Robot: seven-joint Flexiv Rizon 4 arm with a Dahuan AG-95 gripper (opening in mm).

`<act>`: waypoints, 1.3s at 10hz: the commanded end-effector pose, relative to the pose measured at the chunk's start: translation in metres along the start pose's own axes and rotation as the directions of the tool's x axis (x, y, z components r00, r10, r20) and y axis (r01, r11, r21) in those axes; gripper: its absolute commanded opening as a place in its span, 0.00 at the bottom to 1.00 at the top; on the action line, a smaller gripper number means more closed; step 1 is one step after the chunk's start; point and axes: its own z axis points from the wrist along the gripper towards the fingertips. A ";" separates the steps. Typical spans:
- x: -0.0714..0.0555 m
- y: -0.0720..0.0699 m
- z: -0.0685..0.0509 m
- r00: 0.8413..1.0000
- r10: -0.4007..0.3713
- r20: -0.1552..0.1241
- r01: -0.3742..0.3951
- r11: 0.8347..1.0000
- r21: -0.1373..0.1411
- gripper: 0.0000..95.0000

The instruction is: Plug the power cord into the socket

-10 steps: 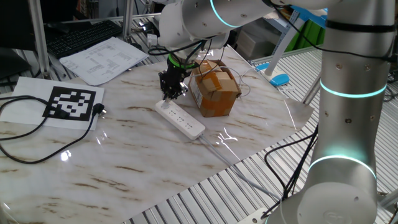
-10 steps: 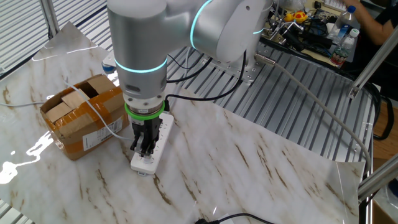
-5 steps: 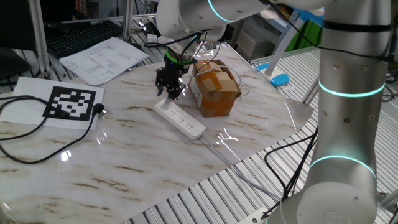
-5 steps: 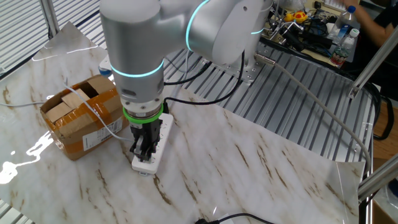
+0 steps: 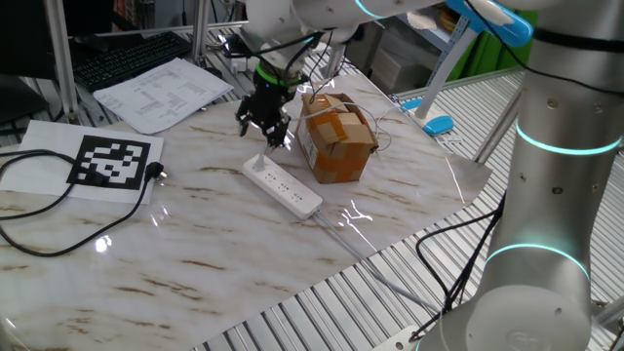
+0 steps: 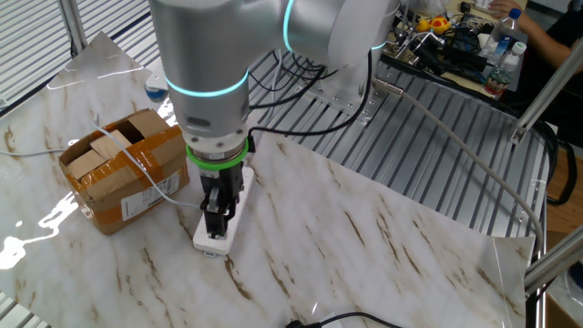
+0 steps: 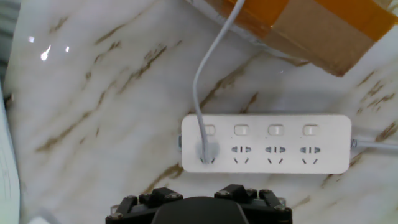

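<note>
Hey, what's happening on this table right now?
A robot arm is plugging a power cord into a socket. The white plug now sits in the end outlet of the socket beside a cardboard box. The gripper hangs above that end with open jaws, holding nothing.

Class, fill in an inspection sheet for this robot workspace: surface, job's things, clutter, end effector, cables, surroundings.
Surface: marble-patterned tabletop, glossy.
Job's things: long flat white plastic power strip, lying flat; small white plug seated in its end outlet.
Clutter: brown cardboard box beside the strip; black-and-white marker sheet; printed papers.
End effector: black two-finger end effector, open, above the strip, holding nothing.
Cables: thin white cord from plug toward box; black cable near marker sheet.
Surroundings: metal slatted bench; cluttered desk behind.
</note>
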 end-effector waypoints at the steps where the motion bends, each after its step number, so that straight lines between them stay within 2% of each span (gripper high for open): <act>1: 0.028 -0.006 -0.032 0.971 -0.232 -0.047 0.235 0.970 0.057 0.40; 2: 0.032 -0.009 -0.036 0.958 -0.281 -0.049 0.284 0.957 0.054 0.20; 3: 0.037 -0.017 -0.046 0.917 -0.395 -0.059 0.397 0.917 0.037 0.00; 4: 0.041 -0.024 -0.051 0.888 -0.456 -0.062 0.459 0.888 0.034 0.00; 6: 0.050 -0.037 -0.057 0.841 -0.539 -0.059 0.541 0.840 0.042 0.00; 7: 0.052 -0.042 -0.058 0.823 -0.565 -0.057 0.568 0.822 0.040 0.00; 8: 0.055 -0.054 -0.061 0.787 -0.616 -0.041 0.617 0.786 0.040 0.00; 9: 0.056 -0.060 -0.063 0.744 -0.667 -0.041 0.668 0.743 0.042 0.00; 10: 0.056 -0.063 -0.065 0.706 -0.707 -0.030 0.708 0.705 0.055 0.00; 11: 0.057 -0.068 -0.064 0.680 -0.733 -0.027 0.733 0.677 0.067 0.00; 12: 0.058 -0.071 -0.062 0.664 -0.748 -0.019 0.746 0.660 0.082 0.00; 13: 0.060 -0.076 -0.061 0.642 -0.767 -0.013 0.763 0.637 0.109 0.00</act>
